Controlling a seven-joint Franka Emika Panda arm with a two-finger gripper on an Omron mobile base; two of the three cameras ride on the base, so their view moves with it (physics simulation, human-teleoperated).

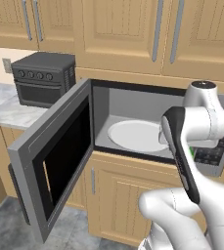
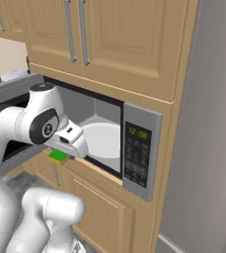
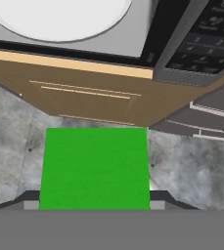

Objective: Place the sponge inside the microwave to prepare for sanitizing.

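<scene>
Clamping the sponge (image 3: 95,168) between its two dark finger tips, the claw (image 3: 95,195) holds the bright green block from either side, with the flat green face spread across the lower middle of the hand view. In the right base view the sponge (image 2: 59,156) shows as a small green piece with a yellowish underside, tucked beneath the white hand just outside the front lower edge of the microwave (image 2: 140,148), off the opening's left part and not yet within the cavity.

The microwave's door (image 1: 50,161) stands swung wide to the left, its black window facing the room. Inside, the white round plate (image 1: 133,135) lies flat on the grey floor of the cavity; in the hand view its lower rim (image 3: 59,19) curves along the top, beyond the pale wooden ledge and the cabinet front below the opening. The keypad panel (image 2: 136,153) with green digits sits at the right side of the opening.

On the bench (image 1: 6,110) to the left, a black toaster oven (image 1: 42,78) with knobs stands near the back wall.
</scene>
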